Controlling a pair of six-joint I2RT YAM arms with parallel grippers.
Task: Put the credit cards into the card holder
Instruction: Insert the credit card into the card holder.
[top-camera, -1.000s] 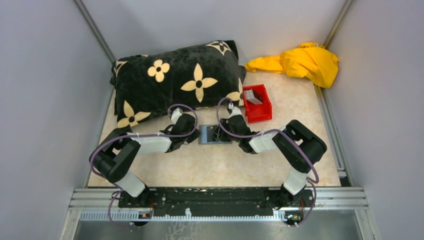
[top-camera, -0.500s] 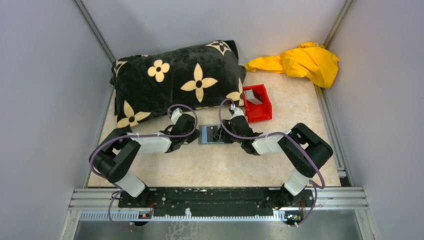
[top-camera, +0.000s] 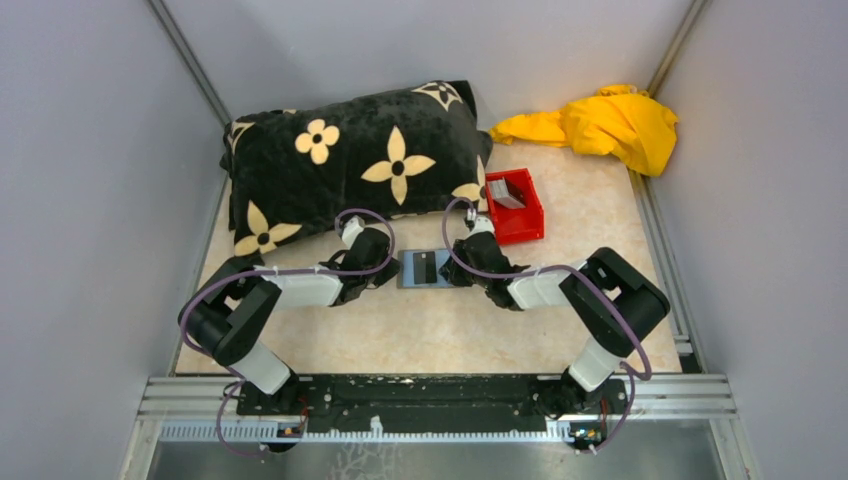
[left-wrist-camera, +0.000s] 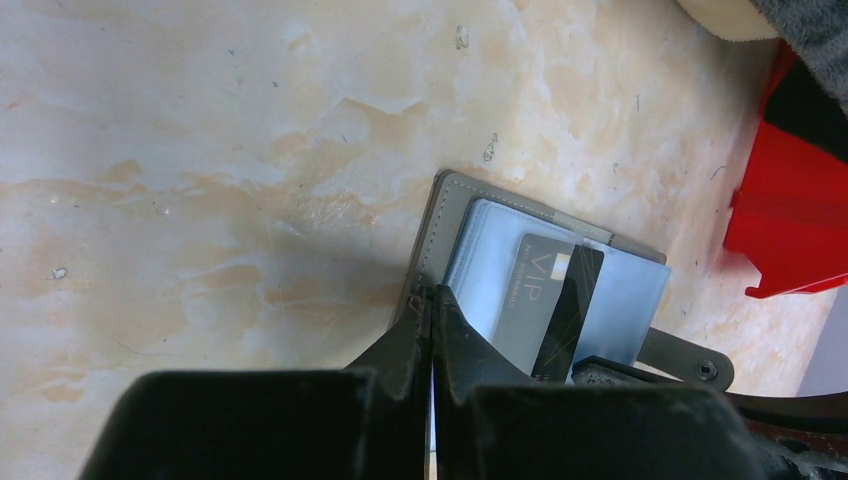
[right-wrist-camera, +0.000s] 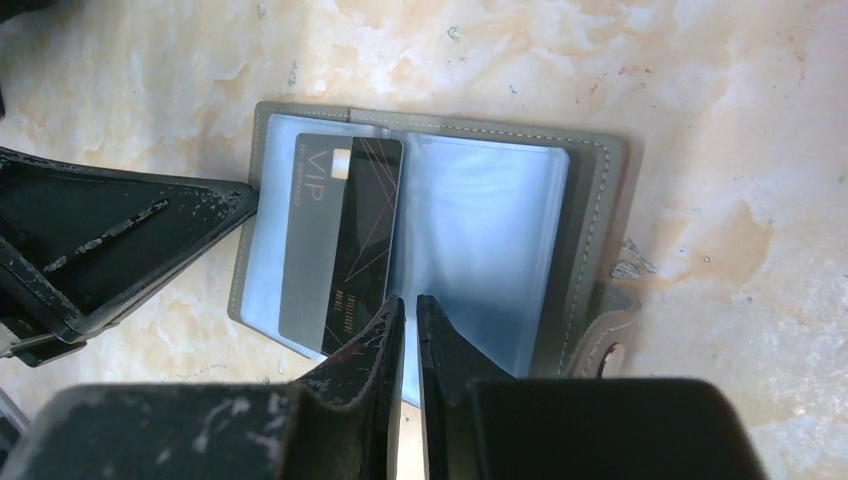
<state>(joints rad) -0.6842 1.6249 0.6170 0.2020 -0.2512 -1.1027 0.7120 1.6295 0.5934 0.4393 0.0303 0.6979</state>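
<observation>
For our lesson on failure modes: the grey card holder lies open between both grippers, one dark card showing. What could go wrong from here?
1. The dark VIP-printed card sits tilted against the clear plastic sleeves, perhaps not fully seated; the right gripper, close beside it, could drag it out.
2. The shut left gripper bears on only one edge of the open grey folding card holder, which might pivot.

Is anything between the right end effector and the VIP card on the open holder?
Nothing visible. The card lies uncovered on the holder, on the page nearer the left end effector. The right end effector sits right at the card's near corner. The left end effector is shut at the holder's outer edge, beside the card, not over it.
</observation>
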